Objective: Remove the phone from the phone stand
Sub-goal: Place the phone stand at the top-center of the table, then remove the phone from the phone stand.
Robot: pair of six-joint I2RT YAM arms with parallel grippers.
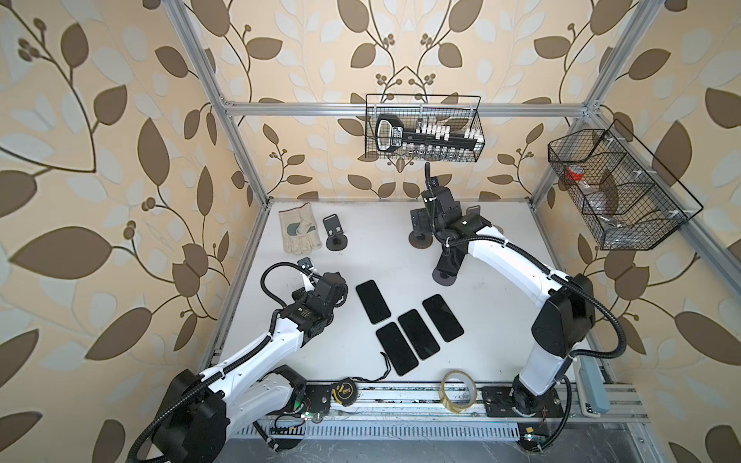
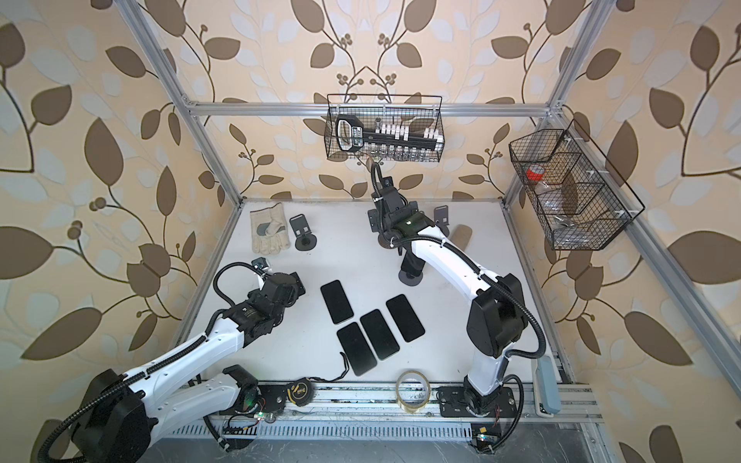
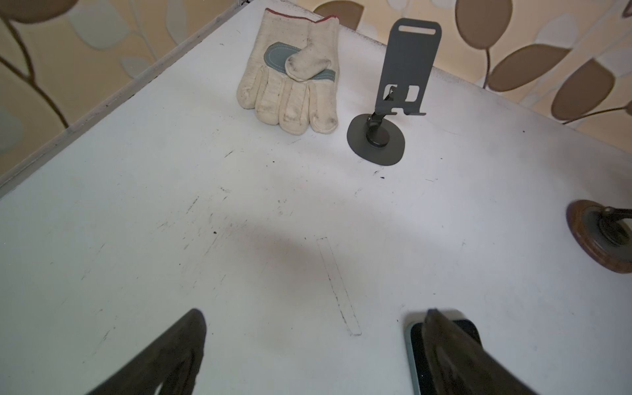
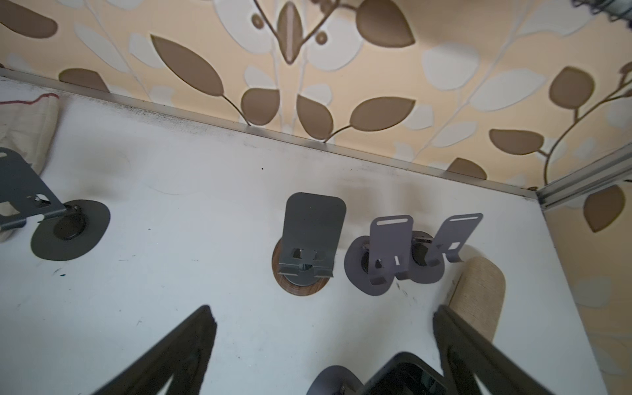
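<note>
A dark phone [image 4: 407,379] leans on a grey phone stand [image 4: 333,379] near the table's middle right; both top views show this phone [image 1: 450,258] [image 2: 413,260] under my right wrist. My right gripper [image 4: 323,311] hangs over it, open, its fingers wide on either side of the phone's top edge without gripping it. Several more phones [image 1: 373,301] lie flat on the table's centre. My left gripper [image 3: 314,313] is open low over the table, with one fingertip [image 3: 434,319] above the corner of a flat phone [image 3: 415,345].
Empty stands stand along the back: a grey one [image 1: 335,230] by a work glove [image 1: 298,231], a wood-based one [image 4: 309,239], two overlapping ones [image 4: 390,254]. A beige block [image 4: 478,297] lies at the right. Tape roll [image 1: 459,391] and tape measure [image 1: 345,389] sit at the front rail.
</note>
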